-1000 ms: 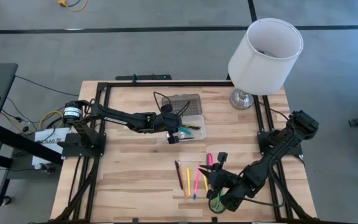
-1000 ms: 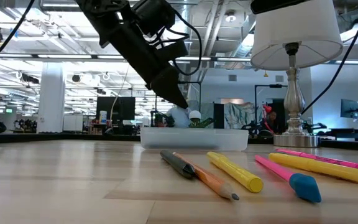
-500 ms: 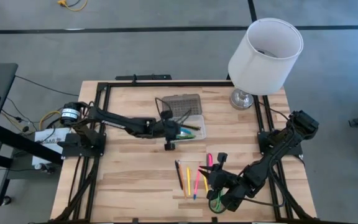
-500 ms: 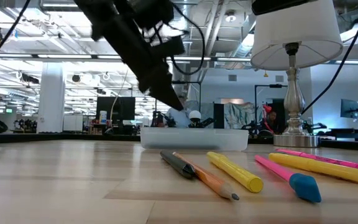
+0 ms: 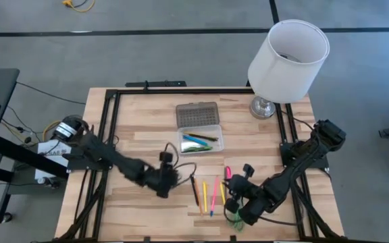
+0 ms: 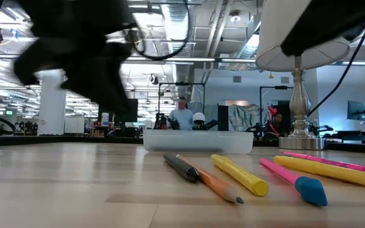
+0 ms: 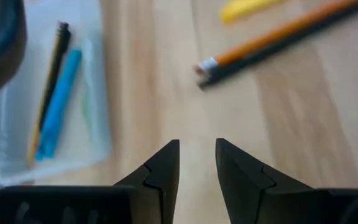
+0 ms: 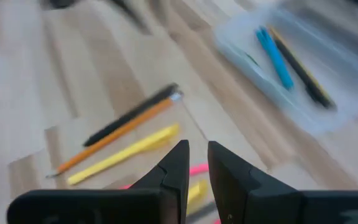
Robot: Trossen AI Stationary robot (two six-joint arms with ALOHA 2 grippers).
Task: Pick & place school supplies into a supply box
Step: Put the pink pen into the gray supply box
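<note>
- The left gripper point(image 5: 162, 191) is hanging low over the table's point(image 5: 134, 128) near-left part, just beside the loose supplies; its fingers are standing slightly parted and gripping nothing, as the left wrist view is showing.
- The supply box point(image 5: 200, 141) is sitting open toward the table's far middle, its dotted lid point(image 5: 197, 113) lying flat behind it. A blue marker point(image 7: 58, 103) and a dark pencil point(image 7: 50, 84) are lying inside, with something green beside them.
- On the near table, a dark pen point(image 5: 194, 189) and an orange pencil point(image 6: 213, 183) are lying together, then a yellow marker point(image 6: 239, 175), then pink ones point(image 5: 227, 173) further right.
- The right gripper point(image 5: 234, 202) is hovering over the right end of that row, fingers nearly closed and empty. Green-handled scissors point(image 5: 234, 221) are peeking out under that arm.
- A lamp point(image 5: 286, 61) is standing at the far right corner.
- Judging by this, a few items are packed and the greater share is waiting on the table.
</note>
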